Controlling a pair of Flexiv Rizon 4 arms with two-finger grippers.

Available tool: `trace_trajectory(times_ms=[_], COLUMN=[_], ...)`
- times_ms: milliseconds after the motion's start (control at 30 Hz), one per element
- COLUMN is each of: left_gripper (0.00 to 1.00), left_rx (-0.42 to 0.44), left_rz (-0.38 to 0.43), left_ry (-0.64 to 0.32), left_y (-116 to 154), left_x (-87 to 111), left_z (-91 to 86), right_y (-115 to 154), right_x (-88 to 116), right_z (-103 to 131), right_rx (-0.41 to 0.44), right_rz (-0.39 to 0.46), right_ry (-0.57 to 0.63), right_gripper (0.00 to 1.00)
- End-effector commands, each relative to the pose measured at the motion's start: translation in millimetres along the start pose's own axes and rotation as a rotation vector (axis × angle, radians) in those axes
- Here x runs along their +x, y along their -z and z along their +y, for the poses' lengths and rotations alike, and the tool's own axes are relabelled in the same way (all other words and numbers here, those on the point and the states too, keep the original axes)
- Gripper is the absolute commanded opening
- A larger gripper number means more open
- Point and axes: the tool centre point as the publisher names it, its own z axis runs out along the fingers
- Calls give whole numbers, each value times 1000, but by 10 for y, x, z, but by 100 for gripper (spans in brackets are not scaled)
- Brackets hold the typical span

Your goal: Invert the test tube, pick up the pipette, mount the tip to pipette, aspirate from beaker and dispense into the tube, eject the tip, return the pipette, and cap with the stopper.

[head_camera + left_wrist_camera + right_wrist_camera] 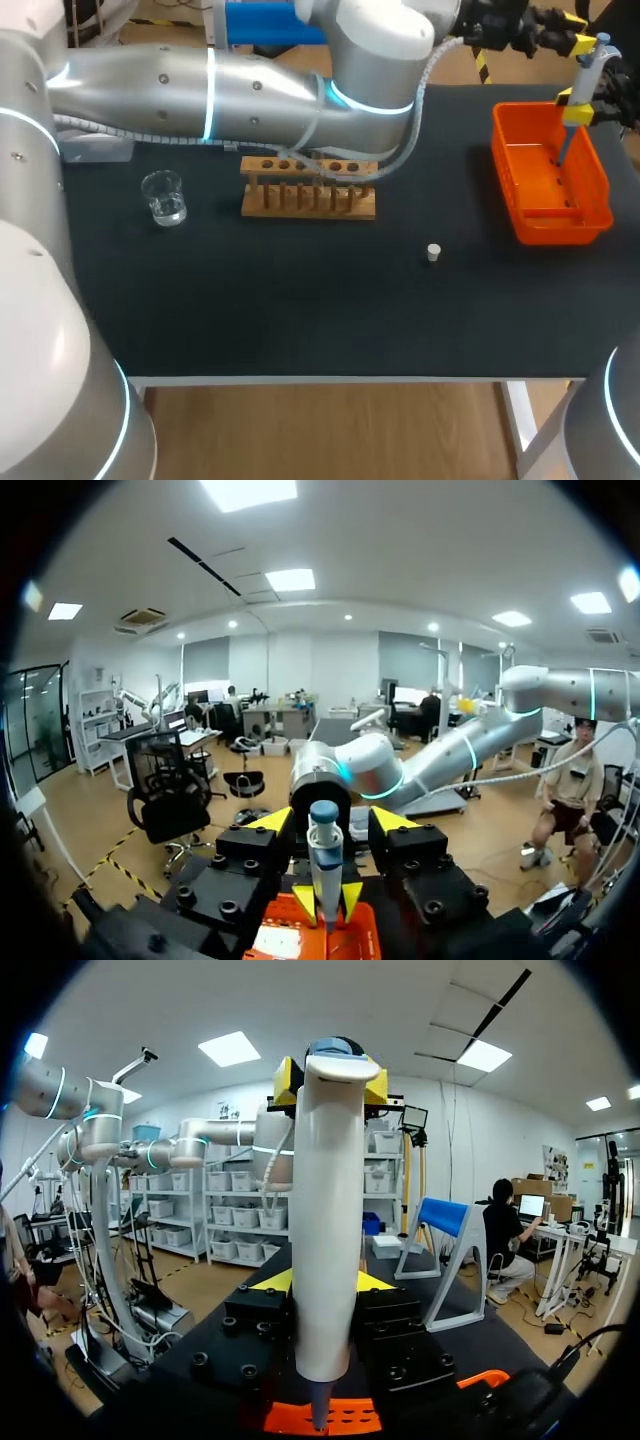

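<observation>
**A:** Materials and shapes?

**B:** A matte black table [300, 320] bears several things. There is a clear glass beaker [163, 197], cylindrical. There is a wooden rack [308, 188], with round holes along its top bar and pegs beneath. There is a small white stopper [433, 252], stubby and round. There is an orange plastic bin [560, 228], rectangular, with slotted walls.

**A:** Containers and contents?

**B:** The beaker holds a little clear liquid. The pipette [325, 1210] has a smooth pale barrel and a blue top, and narrows to a thin shaft. It hangs upright over the bin with its thin end pointing down into it. Whether that end is below the rim cannot be told.

**A:** The tools?

**B:** The right gripper is clamped on the pipette, with a yellow tip pressed to each side. The left gripper faces it with its fingers spread, one on either side of the barrel and clear of it.

**A:** Edges and room?

**B:** The bin lies at the far right, close to the table's edge. The left arm [250, 85] spans the back of the table above the rack and hides part of it. The beaker stands apart, to the left of the rack. The stopper stands on bare mat nearer the front, well apart from rack and bin.
</observation>
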Motion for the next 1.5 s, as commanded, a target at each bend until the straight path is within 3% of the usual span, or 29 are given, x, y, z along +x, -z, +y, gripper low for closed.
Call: trace_trajectory(times_ms=[33,267,733,1167,1500], left_gripper=[100,100,100,100,100], left_rx=[-69,-54,6,111,122], left_rz=[14,-1,-46,-56,-72], left_ry=[0,-31,-17,-18,12], left_y=[321,737,1401,1896,2257], left_x=[69,272,618,794,867], left_z=[-102,27,482,838,1071], right_y=[9,9,9,9,9], right_x=[-9,-9,-9,-9,-9], right_z=[7,7,7,7,7], right_rx=[2,2,2,2,2], right_rz=[3,3,3,3,3], right_ry=[-1,-1,-1,-1,-1], right_gripper=[0,0,0,0,0])
